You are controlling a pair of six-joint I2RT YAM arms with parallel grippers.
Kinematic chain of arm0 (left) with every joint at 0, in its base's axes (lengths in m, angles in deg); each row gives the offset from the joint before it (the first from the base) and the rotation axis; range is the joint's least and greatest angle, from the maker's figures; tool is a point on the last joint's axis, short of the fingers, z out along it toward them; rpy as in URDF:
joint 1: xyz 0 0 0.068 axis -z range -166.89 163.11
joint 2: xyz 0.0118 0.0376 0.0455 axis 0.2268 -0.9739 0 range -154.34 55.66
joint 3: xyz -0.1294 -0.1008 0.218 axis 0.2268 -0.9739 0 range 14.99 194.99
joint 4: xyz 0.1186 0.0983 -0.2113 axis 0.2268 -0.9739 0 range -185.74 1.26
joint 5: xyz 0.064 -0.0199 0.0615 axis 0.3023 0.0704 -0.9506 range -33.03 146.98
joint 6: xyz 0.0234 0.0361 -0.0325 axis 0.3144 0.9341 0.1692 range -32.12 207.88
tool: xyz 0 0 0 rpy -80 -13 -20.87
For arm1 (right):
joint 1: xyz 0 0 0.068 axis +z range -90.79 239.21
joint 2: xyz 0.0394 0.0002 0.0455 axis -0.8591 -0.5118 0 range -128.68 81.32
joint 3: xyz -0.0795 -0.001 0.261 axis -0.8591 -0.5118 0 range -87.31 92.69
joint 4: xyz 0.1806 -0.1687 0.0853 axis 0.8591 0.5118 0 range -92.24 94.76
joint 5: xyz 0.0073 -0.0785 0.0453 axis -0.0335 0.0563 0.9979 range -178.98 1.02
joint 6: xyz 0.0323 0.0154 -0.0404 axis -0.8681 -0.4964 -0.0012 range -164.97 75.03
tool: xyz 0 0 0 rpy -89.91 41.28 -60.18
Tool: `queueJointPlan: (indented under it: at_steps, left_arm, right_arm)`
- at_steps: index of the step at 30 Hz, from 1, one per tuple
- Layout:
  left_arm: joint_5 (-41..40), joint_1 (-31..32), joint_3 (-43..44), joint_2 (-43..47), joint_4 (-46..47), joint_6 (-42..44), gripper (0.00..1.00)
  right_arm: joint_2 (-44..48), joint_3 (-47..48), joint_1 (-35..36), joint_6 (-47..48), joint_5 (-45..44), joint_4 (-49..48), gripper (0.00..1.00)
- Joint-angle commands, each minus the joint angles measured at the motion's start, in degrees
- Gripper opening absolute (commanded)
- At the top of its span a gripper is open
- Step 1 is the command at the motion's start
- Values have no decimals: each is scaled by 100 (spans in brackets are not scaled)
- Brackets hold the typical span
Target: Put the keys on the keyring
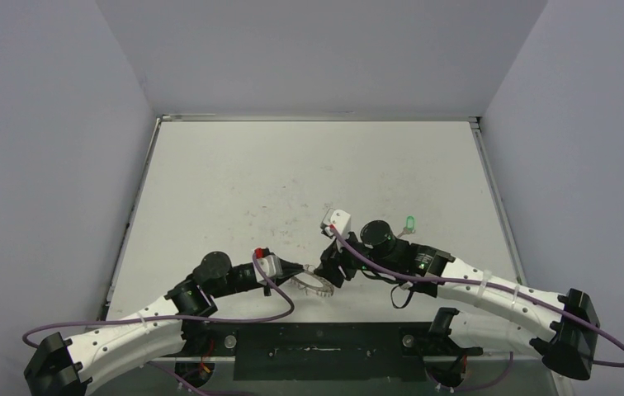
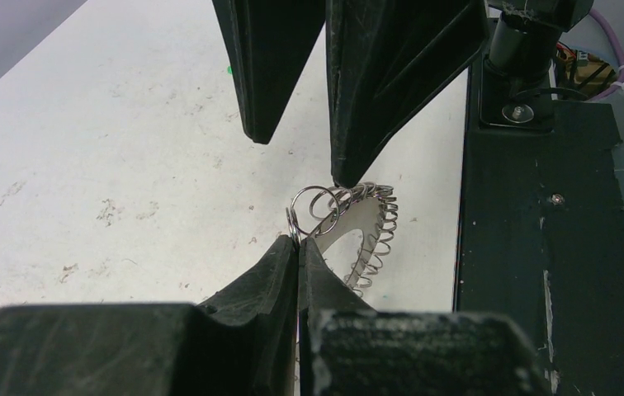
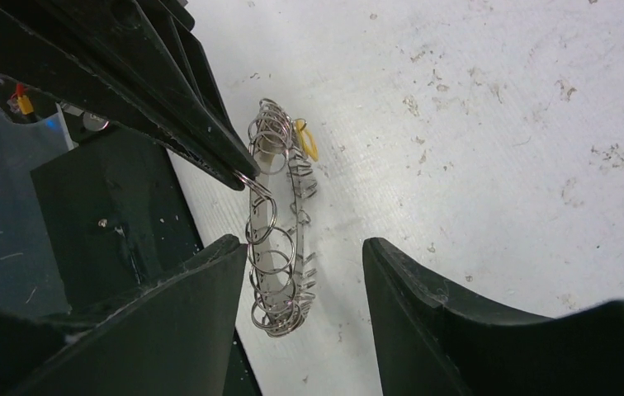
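The keyring [image 1: 315,285] is a silvery ring fringed with wire loops, lifted off the table near the front edge. My left gripper [image 2: 299,241] is shut on one wire loop at its rim and holds the ring [image 2: 364,224] tilted. My right gripper [image 3: 300,257] is open, with the ring [image 3: 280,239] edge-on between its fingers and touching neither. The yellow-orange key [image 3: 307,140] sits among the loops at the ring's far end; I cannot tell whether it is threaded. The green key [image 1: 410,223] lies alone on the table, behind the right arm.
A black base plate [image 1: 317,351] runs along the near edge, just below the ring, and also shows in the left wrist view [image 2: 540,247]. Purple cables [image 1: 276,297] loop over both arms. Grey walls enclose the scuffed white table [image 1: 309,173].
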Motion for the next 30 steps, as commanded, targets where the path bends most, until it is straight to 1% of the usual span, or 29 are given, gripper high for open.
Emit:
queueJointPlan:
  at_steps: [1, 5, 12, 15, 19, 21, 30]
  left_arm:
    - [-7, 20, 73, 50, 260, -85, 0]
    - [20, 20, 74, 35, 253, -80, 0]
    - [90, 20, 74, 21, 255, -83, 0]
    - [90, 25, 74, 48, 231, -62, 0]
    - [83, 29, 69, 92, 154, -50, 0]
    - [76, 29, 52, 140, 133, -42, 0]
    - [48, 29, 13, 178, 68, -16, 0]
  right_arm:
    - [-42, -36, -36, -173, -122, -375, 54]
    - [-215, -12, -36, -206, -58, -519, 52]
    - [-478, 34, -32, -318, 10, -715, 43]
    - [-581, 59, -45, -323, 33, -698, 32]
    - [-607, 66, -69, -345, 17, -692, 8]
    - [-588, 61, -71, -356, -33, -680, 0]
    - [-479, 34, -106, -726, -413, -715, 0]
